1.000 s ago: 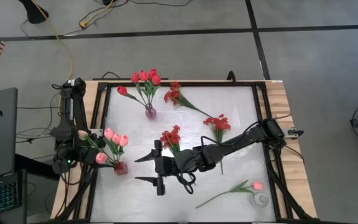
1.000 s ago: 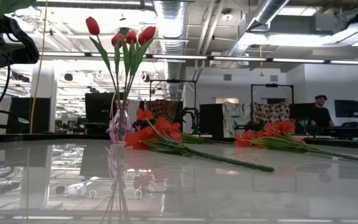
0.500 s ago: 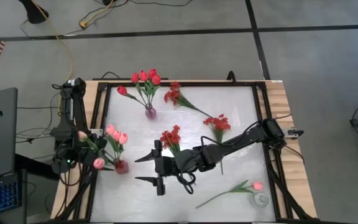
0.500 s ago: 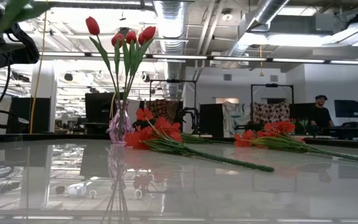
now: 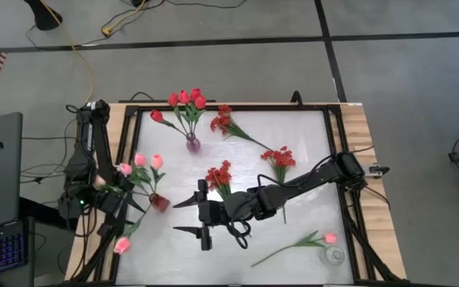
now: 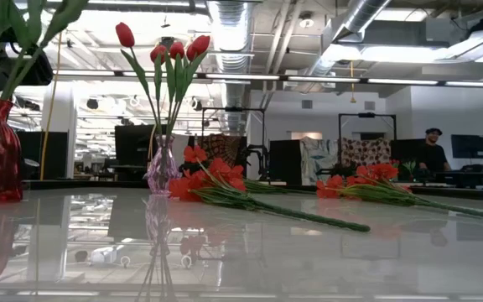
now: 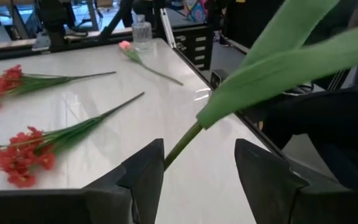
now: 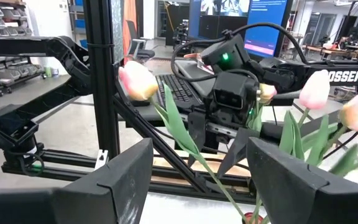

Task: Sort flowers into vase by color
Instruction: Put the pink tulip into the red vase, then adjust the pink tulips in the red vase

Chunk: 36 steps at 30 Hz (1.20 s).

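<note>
Left arm at the near left edge of the surface [image 5: 293,191]. Left gripper [image 7: 199,148]: jaws parted, a green stem [image 7: 180,143] runs through the gap and is not pinched. Cannot tell which tulip that stem belongs to.

Right arm reaches from the right side across to the middle. Right gripper [image 5: 188,217]: jaws wide, nothing between them, pointing left toward the red vase.

Count, flowers:
- Red tulips [image 5: 186,99]: 5, all standing in the purple vase [image 5: 193,144], far left of centre. Vase upright.
- Pink tulips [image 5: 139,161]: 6 in all. Three heads fan out above the red vase [image 5: 159,202] at near left, and a fourth head [image 5: 100,182] sits by the left arm. A fifth head [image 5: 122,245] hangs low over the near left edge of the surface, outside the vase. The sixth [image 5: 329,237] lies flat at near right, its head just beside the clear vase [image 5: 335,255].
- Red sprays: 3, all lying flat on the surface. One [image 5: 223,119] at the far side, just right of the purple vase. One [image 5: 219,175] in the middle, just beyond the right gripper. One [image 5: 279,157] right of centre, by the right arm.

Count, vases: 3 (purple, red, clear). Clear vase holds nothing. Red vase stands upright in the low view, with green stems rising out of it.
</note>
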### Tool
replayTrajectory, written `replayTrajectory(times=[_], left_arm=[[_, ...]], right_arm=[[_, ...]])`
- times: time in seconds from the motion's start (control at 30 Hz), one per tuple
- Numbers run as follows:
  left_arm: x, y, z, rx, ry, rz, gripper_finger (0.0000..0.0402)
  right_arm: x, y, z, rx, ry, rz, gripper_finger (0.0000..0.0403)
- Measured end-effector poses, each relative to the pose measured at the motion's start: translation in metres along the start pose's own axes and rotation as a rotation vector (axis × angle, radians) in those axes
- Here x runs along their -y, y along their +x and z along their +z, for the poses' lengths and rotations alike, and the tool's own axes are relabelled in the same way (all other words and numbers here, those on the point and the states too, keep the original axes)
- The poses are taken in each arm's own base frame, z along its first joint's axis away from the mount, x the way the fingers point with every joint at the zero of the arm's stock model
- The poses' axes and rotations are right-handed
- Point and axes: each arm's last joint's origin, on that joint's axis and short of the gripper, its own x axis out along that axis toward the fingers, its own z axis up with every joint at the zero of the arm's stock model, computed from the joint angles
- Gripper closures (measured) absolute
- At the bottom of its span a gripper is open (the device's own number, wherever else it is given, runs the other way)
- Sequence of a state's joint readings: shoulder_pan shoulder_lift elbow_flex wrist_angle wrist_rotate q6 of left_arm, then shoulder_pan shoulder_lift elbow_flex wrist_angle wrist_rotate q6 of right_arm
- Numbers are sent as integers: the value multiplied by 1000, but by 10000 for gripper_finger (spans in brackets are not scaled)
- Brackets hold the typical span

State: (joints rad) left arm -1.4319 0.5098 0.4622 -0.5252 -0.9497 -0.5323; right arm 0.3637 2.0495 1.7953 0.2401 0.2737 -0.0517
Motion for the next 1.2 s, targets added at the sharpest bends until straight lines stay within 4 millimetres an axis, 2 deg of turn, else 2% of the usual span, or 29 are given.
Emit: replayTrajectory(times=[0.43,0.7,0.97,1.2], left_arm=[[0,-11,29,46,-20,-25,221],[-1,-15,37,37,-48,-68,221],[-3,-14,30,-36,-109,-73,221],[-6,-9,31,-92,-127,-106,221]], right_arm=[[0,0,0,0,3,0,117],[5,1,-2,-16,98,-34,117],[13,2,-15,-146,172,-77,117],[19,-3,-37,-366,224,-116,117]])
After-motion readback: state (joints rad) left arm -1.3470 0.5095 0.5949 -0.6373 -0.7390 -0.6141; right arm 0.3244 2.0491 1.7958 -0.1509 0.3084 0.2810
